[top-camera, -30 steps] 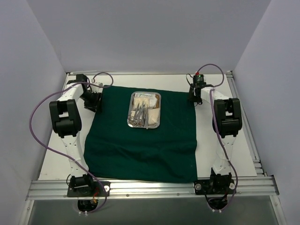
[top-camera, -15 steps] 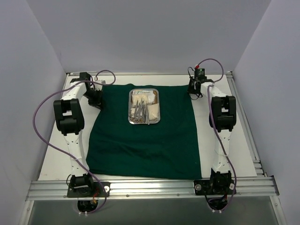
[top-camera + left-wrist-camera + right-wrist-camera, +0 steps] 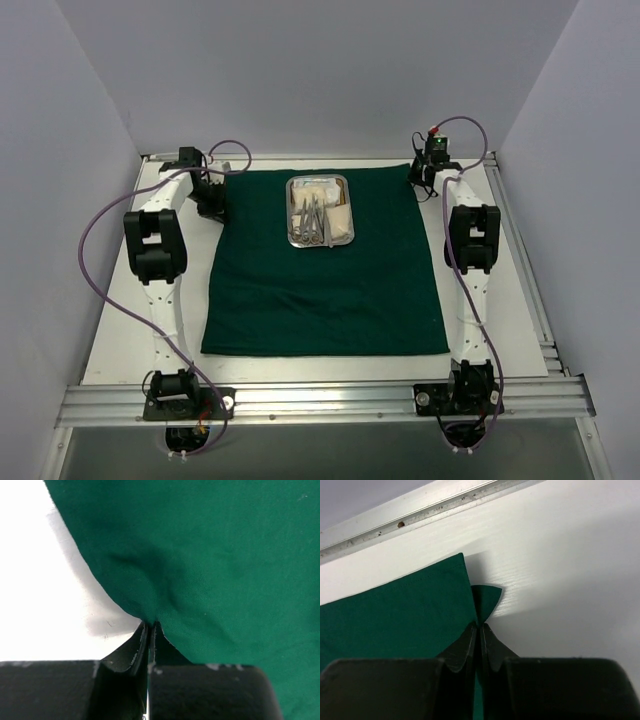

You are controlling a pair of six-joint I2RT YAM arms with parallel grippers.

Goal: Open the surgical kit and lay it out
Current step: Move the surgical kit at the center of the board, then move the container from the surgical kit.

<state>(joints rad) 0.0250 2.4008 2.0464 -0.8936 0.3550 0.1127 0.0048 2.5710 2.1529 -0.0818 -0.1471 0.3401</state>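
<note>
The surgical kit's dark green cloth (image 3: 320, 285) lies spread flat over the white table. On its far middle sits the steel tray (image 3: 345, 184) holding silver instruments (image 3: 312, 222) and white gauze (image 3: 338, 220). My left gripper (image 3: 214, 203) is shut on the cloth's far left edge, and the left wrist view shows the fabric (image 3: 210, 555) pinched at my left gripper (image 3: 150, 626). At the far right corner my right gripper (image 3: 423, 184) is shut on the cloth; the right wrist view shows a small fold of cloth (image 3: 487, 597) sticking out above my right gripper (image 3: 480, 626).
A metal rail (image 3: 300, 402) runs along the table's near edge, and another rail (image 3: 420, 507) lines the far edge. Grey walls enclose the back and both sides. Purple cables (image 3: 95, 225) loop off both arms. White table (image 3: 490, 300) shows on either side of the cloth.
Both grippers have closed on the cloth's far corners and pulled them back toward the far edge. The cloth has stretched flatter and the tray has ridden with it, farther and slightly right.
</note>
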